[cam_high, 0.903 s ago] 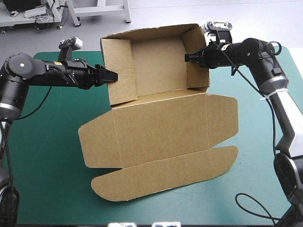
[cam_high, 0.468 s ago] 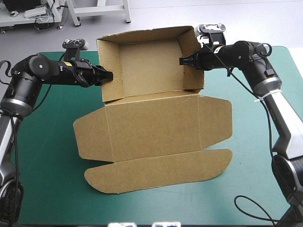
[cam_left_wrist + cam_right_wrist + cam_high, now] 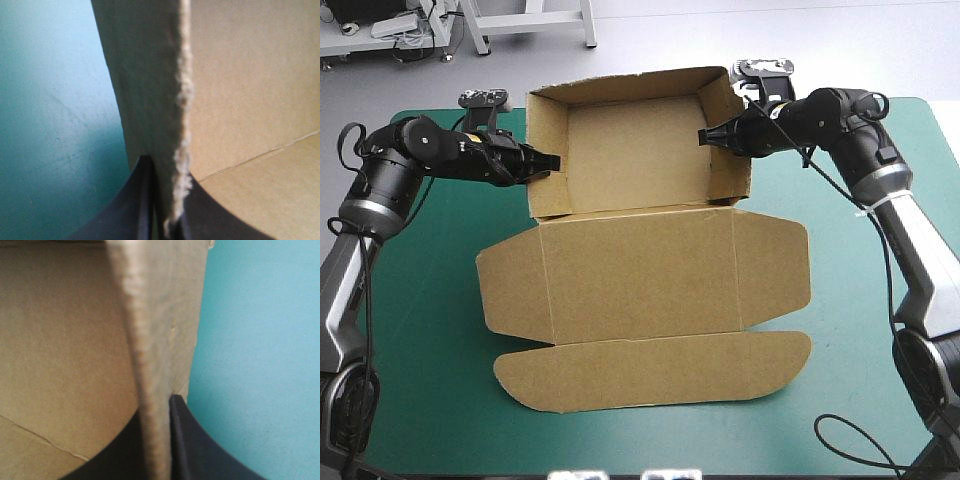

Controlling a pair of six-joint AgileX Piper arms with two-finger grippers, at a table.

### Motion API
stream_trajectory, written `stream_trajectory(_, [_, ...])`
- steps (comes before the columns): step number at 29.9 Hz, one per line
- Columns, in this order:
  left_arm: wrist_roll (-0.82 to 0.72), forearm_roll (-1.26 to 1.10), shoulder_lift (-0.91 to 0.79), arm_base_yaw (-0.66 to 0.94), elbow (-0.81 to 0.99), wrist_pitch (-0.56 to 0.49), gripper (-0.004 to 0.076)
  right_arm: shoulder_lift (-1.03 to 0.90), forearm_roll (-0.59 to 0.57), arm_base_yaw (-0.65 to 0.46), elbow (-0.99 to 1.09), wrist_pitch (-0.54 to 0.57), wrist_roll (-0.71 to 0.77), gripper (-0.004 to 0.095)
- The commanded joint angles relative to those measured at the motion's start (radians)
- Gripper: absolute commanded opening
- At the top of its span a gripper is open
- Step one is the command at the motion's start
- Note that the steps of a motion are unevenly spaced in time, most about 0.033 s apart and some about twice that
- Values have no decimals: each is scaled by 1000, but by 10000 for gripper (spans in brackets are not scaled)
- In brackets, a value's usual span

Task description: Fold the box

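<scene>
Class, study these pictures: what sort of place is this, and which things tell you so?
Probably a robotics lab or test bench: a left gripper and a right gripper each pinch a side wall of a brown box, whose back part is raised above a teal-green table cover.

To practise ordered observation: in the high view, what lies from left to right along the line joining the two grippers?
The left gripper, clamped on the box's left wall → box floor → right wall, clamped by the right gripper → bare teal-green cover.
</scene>
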Motion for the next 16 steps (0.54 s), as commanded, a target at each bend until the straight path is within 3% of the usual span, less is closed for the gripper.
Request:
stream_trajectory(1, [-2,-113,-41,-13,-33,-49,-9,-55,46,15,-34,26,22,-14])
stream_trajectory(12, [-186,107,-9,-127,-33,-2,-9,9,-102,71,-34,151,111,-10])
stream_trajectory(16, [-189,148,30,-174,-33,17,-9,36,-126,99,-34,171,139,-11])
